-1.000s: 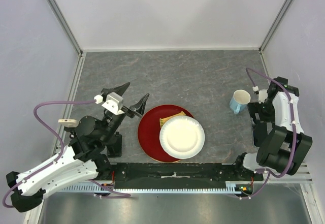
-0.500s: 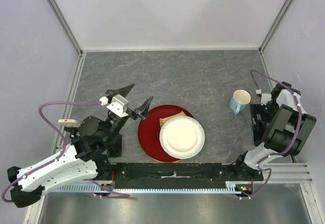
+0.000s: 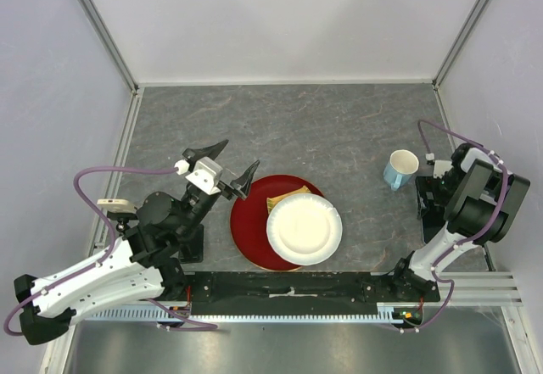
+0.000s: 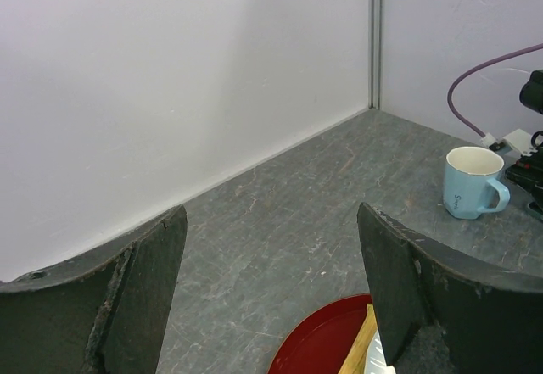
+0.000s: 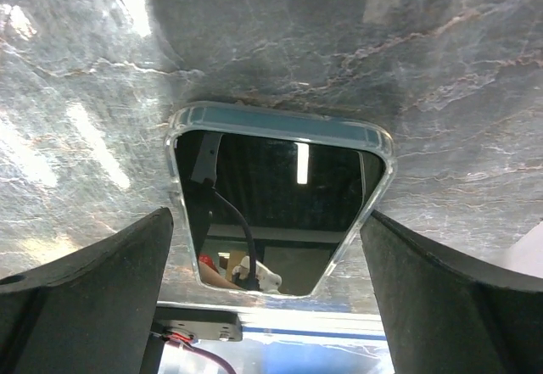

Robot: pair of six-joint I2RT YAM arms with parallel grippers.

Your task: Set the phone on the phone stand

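Note:
The phone (image 5: 280, 213) lies flat on the grey table, its glossy black screen up and its pale rim showing. My right gripper (image 5: 267, 217) is open just above it, one finger on each side, not touching. In the top view the right gripper (image 3: 433, 189) points down at the table's right edge and hides part of the phone. A small matte black block, apparently the phone stand (image 3: 192, 243), sits by the left arm, partly covered. My left gripper (image 3: 241, 153) is open and empty, raised over the table left of the plates; it also shows in the left wrist view (image 4: 271, 213).
A light blue mug (image 3: 399, 169) stands just left of the right gripper and shows in the left wrist view (image 4: 471, 183). A red plate (image 3: 248, 221) holds a white paper plate (image 3: 304, 228) and a yellowish piece (image 3: 287, 196). Walls enclose the table.
The left gripper has moved a little right, toward the red plate. The right arm has folded in and its wrist has dropped toward the table beside the mug.

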